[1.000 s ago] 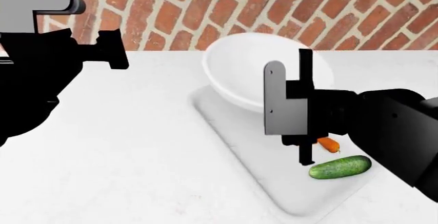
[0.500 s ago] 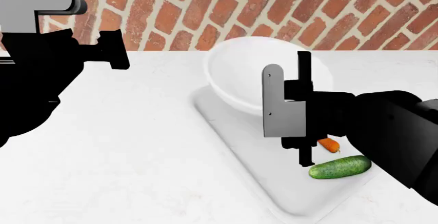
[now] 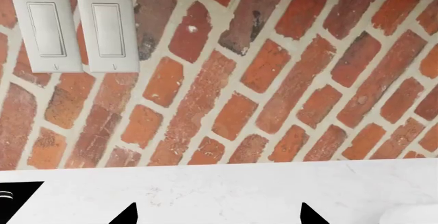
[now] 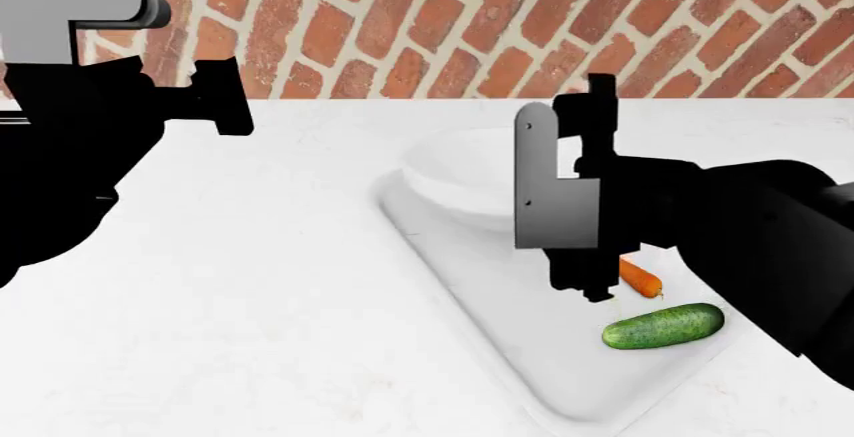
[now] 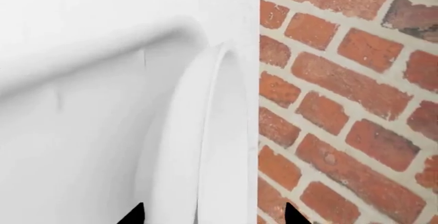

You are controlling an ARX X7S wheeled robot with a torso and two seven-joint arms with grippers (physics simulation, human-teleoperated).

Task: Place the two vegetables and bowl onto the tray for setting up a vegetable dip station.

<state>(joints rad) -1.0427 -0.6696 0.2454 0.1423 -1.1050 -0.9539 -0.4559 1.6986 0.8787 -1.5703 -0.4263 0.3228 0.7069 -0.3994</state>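
Head view: the right pincer (image 4: 589, 197) grips the white bowl (image 4: 447, 179) by its rim over the tray's (image 4: 454, 277) far end. The cucumber (image 4: 662, 325) and carrot (image 4: 639, 276) lie on the tray, the cucumber's long axis crosswise, the carrot's diagonal. The left pincer (image 3: 217, 215) hangs parted and empty above the tabletop (image 4: 240, 297).

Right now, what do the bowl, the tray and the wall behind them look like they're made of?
The bowl looks like glazed ceramic or smooth plastic: plain white, soft shading, no texture. The tray reads the same, matte white with a low moulded rim; a render can't settle which. The wall looks like rough red brick with pale mortar joints, mottled and uneven.
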